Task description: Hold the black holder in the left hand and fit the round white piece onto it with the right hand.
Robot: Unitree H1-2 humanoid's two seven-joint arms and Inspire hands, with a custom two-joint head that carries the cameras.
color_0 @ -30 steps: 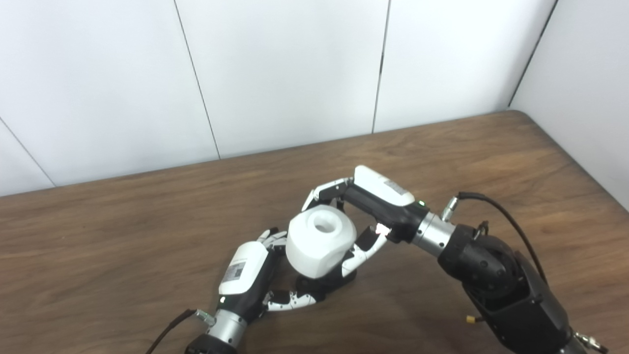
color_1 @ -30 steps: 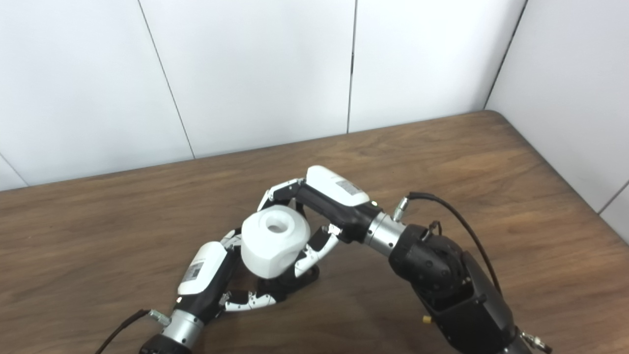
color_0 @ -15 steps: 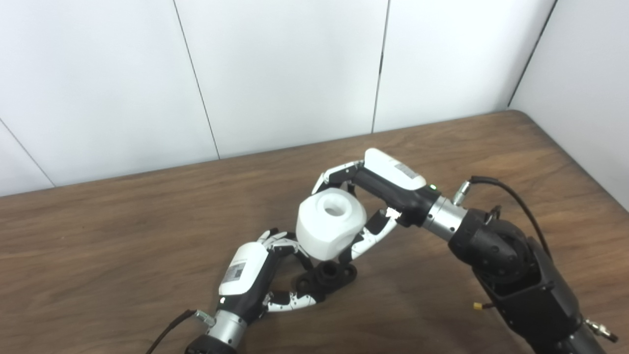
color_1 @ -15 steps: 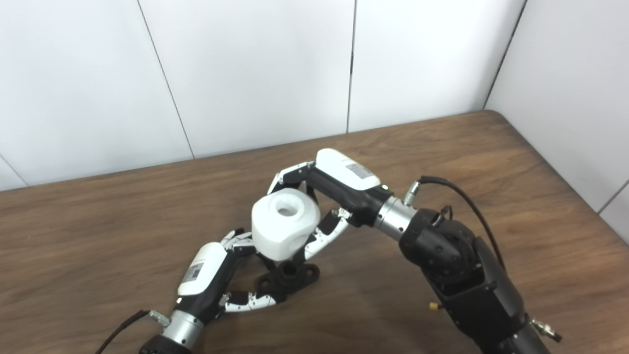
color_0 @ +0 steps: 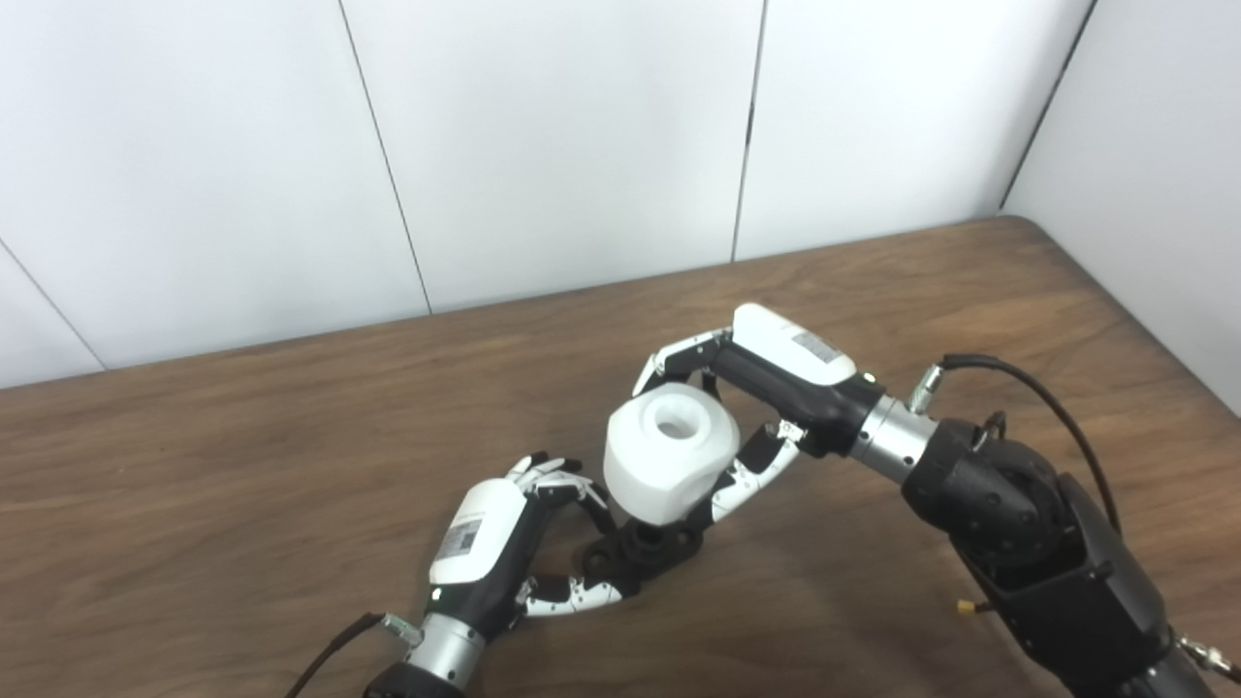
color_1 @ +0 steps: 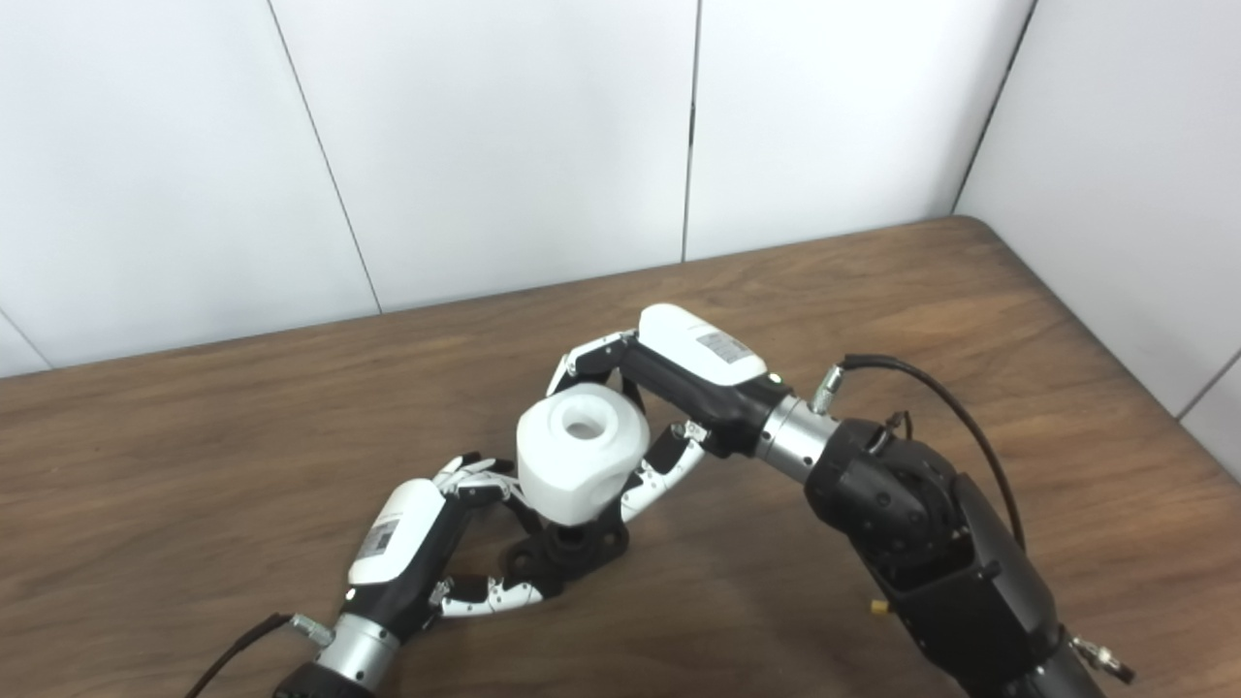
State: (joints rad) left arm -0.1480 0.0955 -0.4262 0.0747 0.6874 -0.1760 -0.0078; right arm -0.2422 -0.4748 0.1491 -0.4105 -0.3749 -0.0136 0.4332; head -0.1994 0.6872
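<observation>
Hanging just above the black holder [color_0: 642, 551], the round white piece [color_0: 669, 465] is clamped in the right hand [color_0: 766, 388], fingers wrapped round its far side and thumb against its near right flank; its lower edge appears to meet the top of the holder's raised central boss, though whether the two touch or stand a hair apart cannot be told from either eye view; the piece's bore [color_0: 672, 424] faces up and slightly toward eleven o'clock, so its axis stands near upright with a small tilt; the holder rests on the wooden table [color_0: 242, 465] and is pinched at its left flange by the left hand [color_0: 499, 543], fingers closed on it from seven o'clock; from the white piece the boss lies at about seven o'clock and a shade below, which I judge means the piece sits a little toward one o'clock of true centre; the coming move, as I read it, turns on sliding the piece toward seven o'clock, levelling its axis over the boss, then pressing straight down; the right hand is the nearer one for that, while the left hand need only brace the holder against twisting.
</observation>
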